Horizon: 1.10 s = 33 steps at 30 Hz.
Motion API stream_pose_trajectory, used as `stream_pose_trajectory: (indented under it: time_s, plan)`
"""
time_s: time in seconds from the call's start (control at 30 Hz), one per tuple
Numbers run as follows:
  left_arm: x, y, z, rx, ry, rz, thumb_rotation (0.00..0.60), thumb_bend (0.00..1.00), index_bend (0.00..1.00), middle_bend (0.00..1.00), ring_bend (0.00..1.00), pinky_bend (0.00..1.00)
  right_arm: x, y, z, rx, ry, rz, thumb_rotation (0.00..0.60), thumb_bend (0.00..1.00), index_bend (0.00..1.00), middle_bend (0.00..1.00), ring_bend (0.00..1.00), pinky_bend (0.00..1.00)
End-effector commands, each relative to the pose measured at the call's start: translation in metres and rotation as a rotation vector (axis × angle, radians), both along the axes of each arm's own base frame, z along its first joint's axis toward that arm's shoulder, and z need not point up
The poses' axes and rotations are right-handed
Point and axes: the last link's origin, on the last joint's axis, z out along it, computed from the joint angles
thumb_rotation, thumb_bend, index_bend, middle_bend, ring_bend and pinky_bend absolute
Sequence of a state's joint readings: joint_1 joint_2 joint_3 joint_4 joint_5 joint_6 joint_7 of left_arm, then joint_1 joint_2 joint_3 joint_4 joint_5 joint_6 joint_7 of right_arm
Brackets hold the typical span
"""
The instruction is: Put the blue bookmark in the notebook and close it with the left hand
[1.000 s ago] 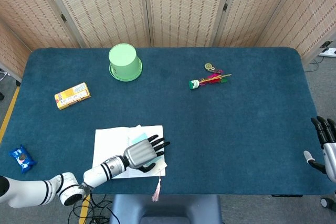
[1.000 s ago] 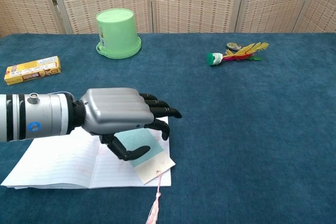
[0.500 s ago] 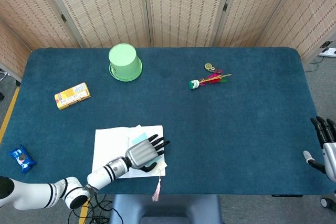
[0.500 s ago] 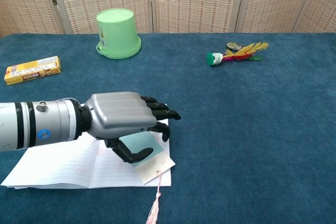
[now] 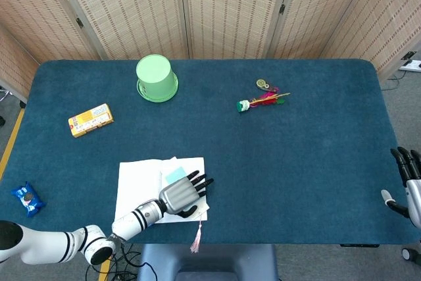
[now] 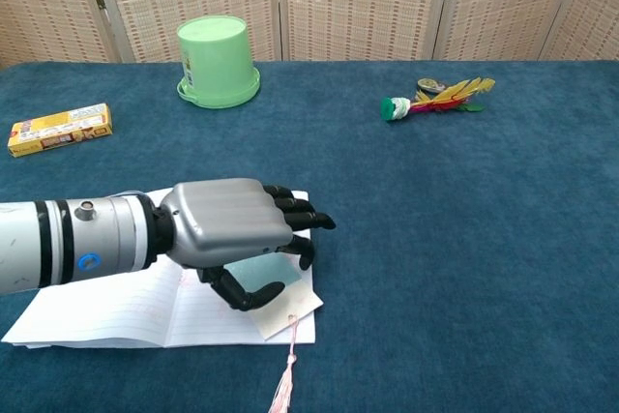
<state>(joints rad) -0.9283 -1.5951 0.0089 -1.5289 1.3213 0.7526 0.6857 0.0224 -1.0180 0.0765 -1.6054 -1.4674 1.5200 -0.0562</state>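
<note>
Near the table's front-left edge, the left hand (image 6: 237, 239) rests on the open white lined notebook (image 6: 116, 307) — fingers loosely spread — with its thumb on the pale blue rectangular bookmark (image 6: 263, 273).

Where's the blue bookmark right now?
The blue bookmark lies on the open notebook's right page, near the table's front left edge, mostly under the left robot hand; its tassel hangs over the notebook's front edge.
</note>
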Motion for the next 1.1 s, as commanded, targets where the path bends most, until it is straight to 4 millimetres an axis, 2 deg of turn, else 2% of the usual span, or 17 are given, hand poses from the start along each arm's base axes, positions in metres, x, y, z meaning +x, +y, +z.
stream_pose_trajectory:
  time_s: [0.03, 0.57, 1.1]
  plan:
    - [-0.001, -0.001, 0.001, 0.002, 0.004, -0.002, 0.275, 0.58, 0.3, 0.0, 0.0, 0.13, -0.001, 0.0, 0.0, 0.001, 0.0, -0.002, 0.6, 0.2, 0.04, 0.07, 0.06, 0.07]
    - [-0.005, -0.013, 0.007, -0.007, 0.03, -0.013, 0.277, 0.58, 0.31, 0.0, 0.0, 0.13, -0.001, 0.0, 0.0, 0.001, -0.002, 0.0, 0.6, 0.2, 0.04, 0.07, 0.06, 0.07]
    - [-0.023, -0.022, 0.022, 0.006, 0.106, -0.019, 0.278, 0.58, 0.32, 0.0, 0.0, 0.13, 0.0, 0.002, -0.002, 0.002, -0.005, 0.001, 0.6, 0.2, 0.04, 0.07, 0.06, 0.07]
